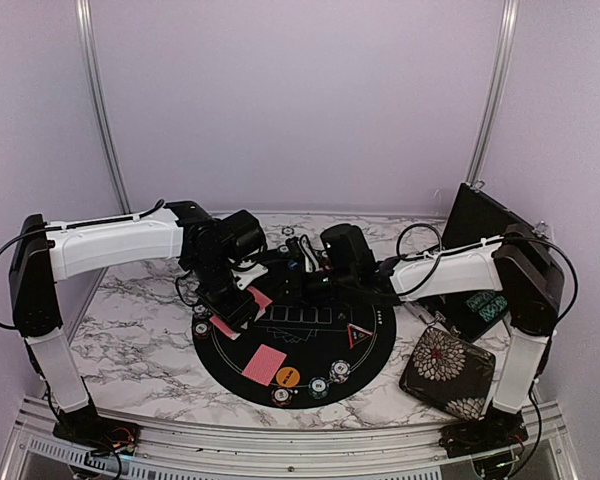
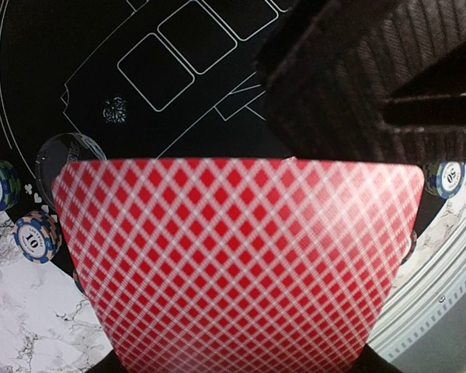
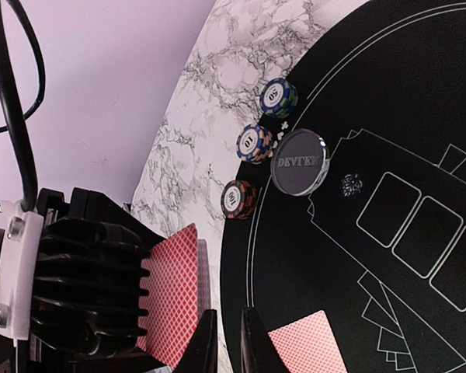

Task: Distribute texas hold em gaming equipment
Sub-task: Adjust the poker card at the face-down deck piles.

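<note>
My left gripper [image 1: 235, 310] is shut on a stack of red-backed playing cards [image 2: 241, 264] held over the left part of the black round mat [image 1: 320, 350]. The stack fills the left wrist view and hides the fingers. My right gripper [image 3: 225, 342] is right beside that stack [image 3: 171, 295], with its jaws only narrowly apart and nothing between them. One card [image 1: 265, 362] lies face down on the mat. Striped chip stacks [image 3: 254, 144] and a clear dealer button [image 3: 299, 162] sit at the mat's left edge. An orange disc [image 1: 288, 377] and more chips [image 1: 318, 386] lie at the near side, and a red-edged triangle [image 1: 358, 335] lies on the right part.
A floral square pouch [image 1: 447, 372] lies at the near right on the marble table [image 1: 130, 340]. A black case [image 1: 475, 260] stands open behind it, by the right arm. The two wrists are close together over the mat's far left.
</note>
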Robot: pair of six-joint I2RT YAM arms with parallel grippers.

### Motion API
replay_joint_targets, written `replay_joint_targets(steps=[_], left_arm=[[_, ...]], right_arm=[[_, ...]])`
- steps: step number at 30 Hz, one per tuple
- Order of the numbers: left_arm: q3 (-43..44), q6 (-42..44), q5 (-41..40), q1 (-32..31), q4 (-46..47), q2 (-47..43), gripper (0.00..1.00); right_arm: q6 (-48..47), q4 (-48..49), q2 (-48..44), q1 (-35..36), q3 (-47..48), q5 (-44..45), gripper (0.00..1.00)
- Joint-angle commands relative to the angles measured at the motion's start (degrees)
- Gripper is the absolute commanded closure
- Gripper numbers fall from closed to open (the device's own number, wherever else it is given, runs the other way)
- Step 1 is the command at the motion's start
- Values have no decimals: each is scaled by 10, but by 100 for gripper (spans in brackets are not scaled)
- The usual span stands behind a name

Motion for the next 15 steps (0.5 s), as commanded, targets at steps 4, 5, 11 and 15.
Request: replay_joint_targets(steps=[4,5,11,15], left_arm=[[18,6,2,1,-3,-7,54],[18,6,3,0,-3,-7,54],[18,6,3,1,-3,-7,54],[18,6,3,1,-3,-6,54]], right_arm=[[-13,-9,-11,12,32,7,89],[-14,-8,-10,13,33,7,89],[-19,-9,-5,18,40,2,89],[-20,-12,-3,18,42,1,89]])
